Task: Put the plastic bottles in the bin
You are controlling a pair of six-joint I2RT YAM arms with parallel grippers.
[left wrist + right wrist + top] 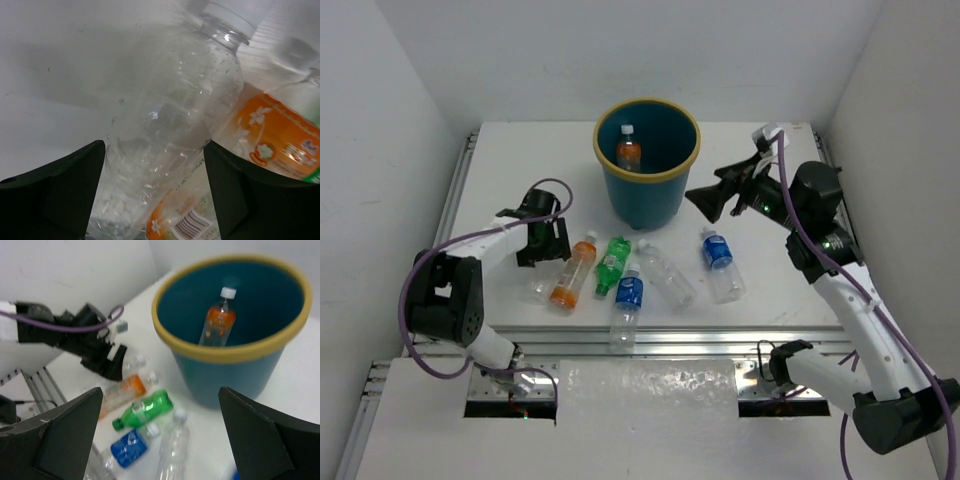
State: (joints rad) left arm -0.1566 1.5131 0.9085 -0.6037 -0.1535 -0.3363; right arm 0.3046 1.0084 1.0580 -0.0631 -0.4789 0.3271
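The teal bin [605, 170] with a yellow rim stands at the back centre, and an orange bottle [629, 150] leans inside it. Several plastic bottles lie in front: orange-labelled [572, 272], green [612, 264], blue-labelled [628, 300], clear [667, 274], and another blue-labelled one [720, 262]. My left gripper [542, 245] is down over a clear bottle [165, 125]. Its jaws are open and straddle the bottle's body close on both sides, with the orange-labelled bottle [270, 135] just beyond. My right gripper [705, 200] hovers open and empty right of the bin [235, 352].
White walls close in the table on the left, back and right. An aluminium rail [650, 345] runs along the table's front edge, and a crinkled sheet [650, 395] lies below it between the arm bases. The bottles lie loosely scattered at different angles.
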